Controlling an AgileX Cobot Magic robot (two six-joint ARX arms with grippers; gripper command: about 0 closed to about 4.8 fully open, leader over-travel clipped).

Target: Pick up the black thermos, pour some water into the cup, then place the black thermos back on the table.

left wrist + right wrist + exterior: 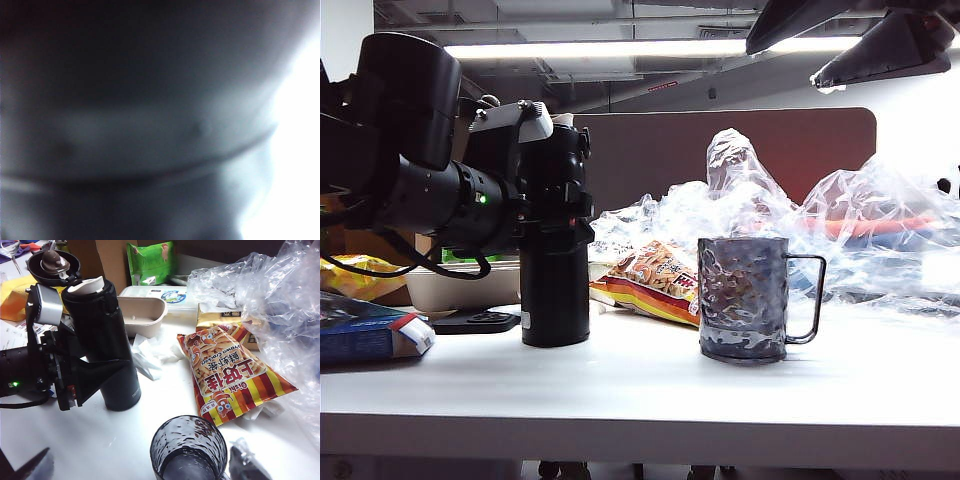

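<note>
Black thermos [555,270] stands upright on the white table [640,385], its flip-top lid hinged open behind its mouth in the right wrist view. Left gripper [560,205] reaches in level from the side, with the flask's upper body sitting between its fingers [102,375]. One black finger lies along the near side of the flask in the right wrist view; whether the fingers press firmly or merely sit against the body cannot be told. Left wrist view is filled by a dark, blurred surface too close to read. Beyond the fingertips, on the far side of the flask from the arm and well apart from it, the cup [744,298] stands upright, a dimpled grey see-through mug with its thin handle turned away from the thermos. Behind the gap between flask and cup lies a striped snack bag [650,282], with crumpled clear plastic [800,225] heaped beyond it. A beige tray [142,314] sits behind the thermos. Right gripper [135,467] hangs above the cup, off the table, its fingers spread wide at the edge of its own view and holding nothing.
</note>
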